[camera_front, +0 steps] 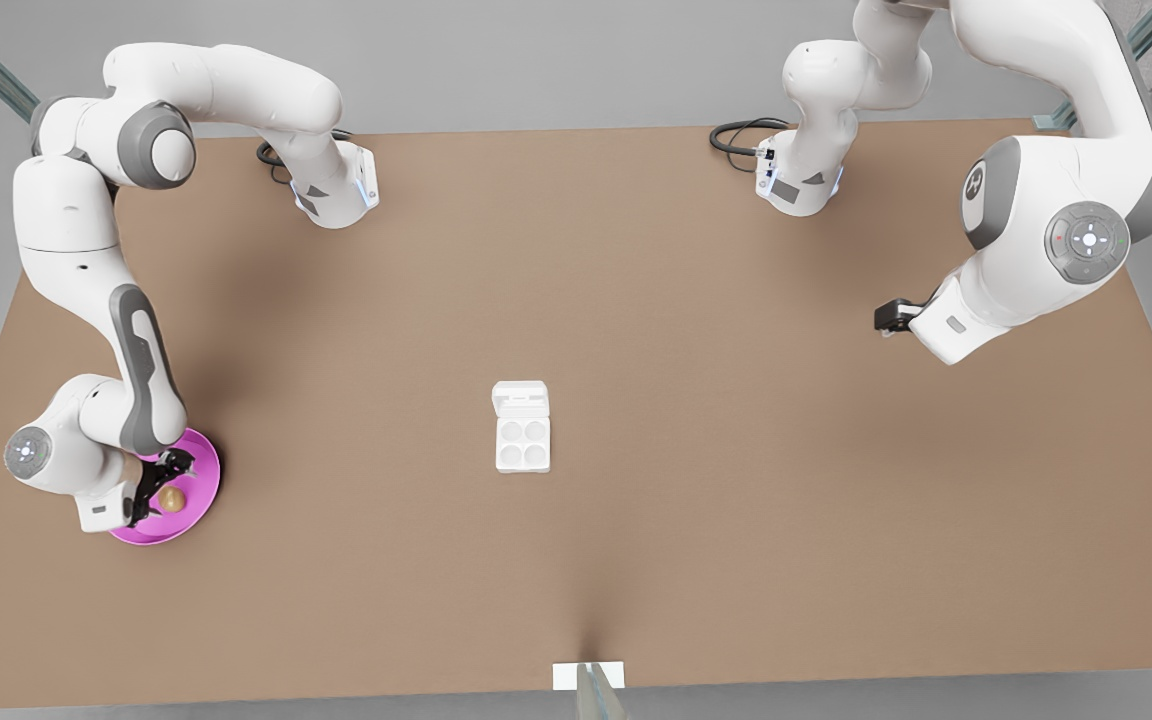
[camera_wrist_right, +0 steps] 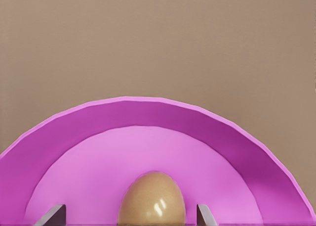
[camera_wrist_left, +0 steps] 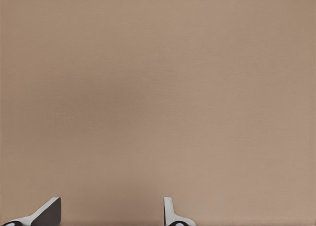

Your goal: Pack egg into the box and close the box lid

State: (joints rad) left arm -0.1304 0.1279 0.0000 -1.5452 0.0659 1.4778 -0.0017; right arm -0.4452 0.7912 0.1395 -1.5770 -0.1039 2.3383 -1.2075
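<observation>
While the egg [camera_front: 172,499] lies on the pink plate [camera_front: 198,495] near the front-left corner of the table [camera_front: 636,560] as the front view shows it, the right gripper [camera_front: 150,489] sits directly at the plate, beside the egg. In the right wrist view, the egg [camera_wrist_right: 151,199] stands between the two fingertips [camera_wrist_right: 51,216], with a clear gap on each side; the fingers are spread and grip nothing. The plate rim [camera_wrist_right: 148,107] curves behind the egg.

The box [camera_front: 522,436] rests near the middle of the table, well apart from the plate. Its four cups are exposed and unfilled. The box lid [camera_front: 520,397] is raised open, on the side toward the far edge.

The left gripper [camera_front: 888,318] waits above the right side of the table in the front view, well apart from the box. In the left wrist view, its fingertips [camera_wrist_left: 47,212] stand apart over bare table surface [camera_wrist_left: 158,87], holding nothing.
</observation>
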